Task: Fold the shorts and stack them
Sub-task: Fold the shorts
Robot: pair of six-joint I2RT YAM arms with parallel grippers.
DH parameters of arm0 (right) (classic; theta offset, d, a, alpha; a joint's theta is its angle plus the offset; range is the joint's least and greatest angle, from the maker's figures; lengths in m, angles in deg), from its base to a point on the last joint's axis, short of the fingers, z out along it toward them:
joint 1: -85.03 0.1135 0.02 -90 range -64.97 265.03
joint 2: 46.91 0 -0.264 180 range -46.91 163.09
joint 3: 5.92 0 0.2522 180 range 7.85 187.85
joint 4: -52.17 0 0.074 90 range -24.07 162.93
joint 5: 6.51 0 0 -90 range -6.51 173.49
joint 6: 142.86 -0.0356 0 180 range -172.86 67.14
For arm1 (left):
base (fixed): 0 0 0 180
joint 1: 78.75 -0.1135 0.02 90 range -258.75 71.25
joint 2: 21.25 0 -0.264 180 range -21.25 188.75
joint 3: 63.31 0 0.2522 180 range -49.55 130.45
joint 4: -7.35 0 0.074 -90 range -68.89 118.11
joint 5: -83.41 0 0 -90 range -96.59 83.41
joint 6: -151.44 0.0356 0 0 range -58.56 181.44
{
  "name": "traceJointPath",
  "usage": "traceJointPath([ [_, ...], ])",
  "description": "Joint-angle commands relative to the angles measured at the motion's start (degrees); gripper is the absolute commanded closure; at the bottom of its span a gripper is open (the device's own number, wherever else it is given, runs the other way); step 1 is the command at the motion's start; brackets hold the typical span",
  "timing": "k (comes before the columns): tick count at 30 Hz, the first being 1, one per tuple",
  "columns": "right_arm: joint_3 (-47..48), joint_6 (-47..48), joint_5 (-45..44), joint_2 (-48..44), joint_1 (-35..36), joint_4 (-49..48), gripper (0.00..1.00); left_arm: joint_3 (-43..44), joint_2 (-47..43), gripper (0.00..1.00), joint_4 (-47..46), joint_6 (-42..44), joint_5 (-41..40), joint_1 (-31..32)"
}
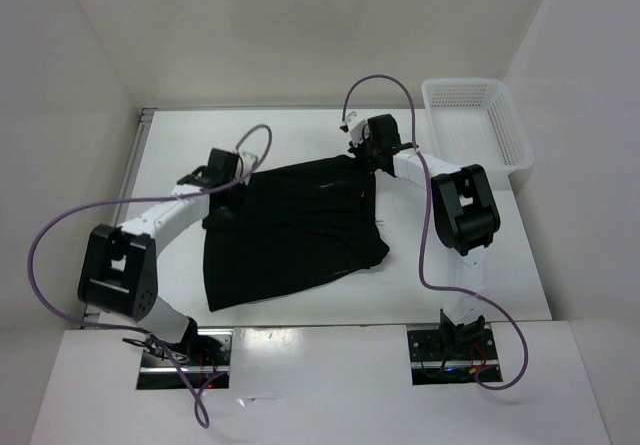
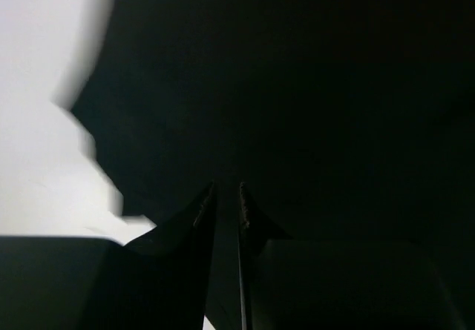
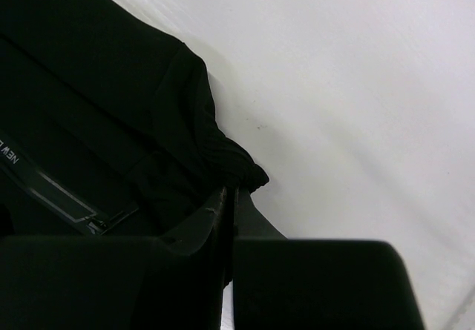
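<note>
Left gripper (image 2: 227, 196): jaws narrow, empty, just over far left edge of shorts (image 1: 290, 230). Right gripper (image 3: 230, 200): jaws clamped on bunched far right corner. Shorts spread mostly flat mid-bench (image 1: 480, 265). White mesh basket (image 1: 475, 115) far right, apart from shorts.

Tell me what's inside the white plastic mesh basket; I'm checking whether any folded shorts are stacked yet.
Only bare mesh floor shows inside the white plastic mesh basket; its near wall hides a little floor.
</note>
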State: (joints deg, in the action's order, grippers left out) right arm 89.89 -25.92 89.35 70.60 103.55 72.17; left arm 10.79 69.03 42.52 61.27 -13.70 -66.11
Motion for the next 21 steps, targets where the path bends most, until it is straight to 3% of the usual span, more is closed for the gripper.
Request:
traceJointPath([
  [1,-0.8,0.7,1.3,-3.3,1.2,-1.0,1.00,-6.9,-5.1,0.76,9.4,0.2,6.3,4.1],
  [4,-0.8,1.3,1.3,-3.8,1.2,-1.1,1.00,-6.9,-6.5,0.74,13.0,0.2,9.2,4.8],
  [5,-0.8,1.3,1.3,-3.8,1.2,-1.1,1.00,-6.9,-6.5,0.66,11.4,0.2,7.9,4.8],
  [11,-1.4,1.3,2.4,-3.8,1.2,-1.1,1.00,4.3,0.8,0.52,3.1,0.2,7.8,-0.3],
  [13,-2.0,1.3,2.4,-3.8,1.2,-1.1,1.00,4.8,2.8,0.36,-1.2,0.2,8.4,-1.7],
  [14,-2.0,1.3,2.4,-4.3,1.2,-1.1,1.00,5.3,3.8,0.33,-2.5,0.2,9.1,-2.2],
  [21,-3.0,2.3,2.9,-4.3,1.2,-0.5,1.00,13.6,15.8,0.31,-8.0,0.2,17.3,-9.0],
])
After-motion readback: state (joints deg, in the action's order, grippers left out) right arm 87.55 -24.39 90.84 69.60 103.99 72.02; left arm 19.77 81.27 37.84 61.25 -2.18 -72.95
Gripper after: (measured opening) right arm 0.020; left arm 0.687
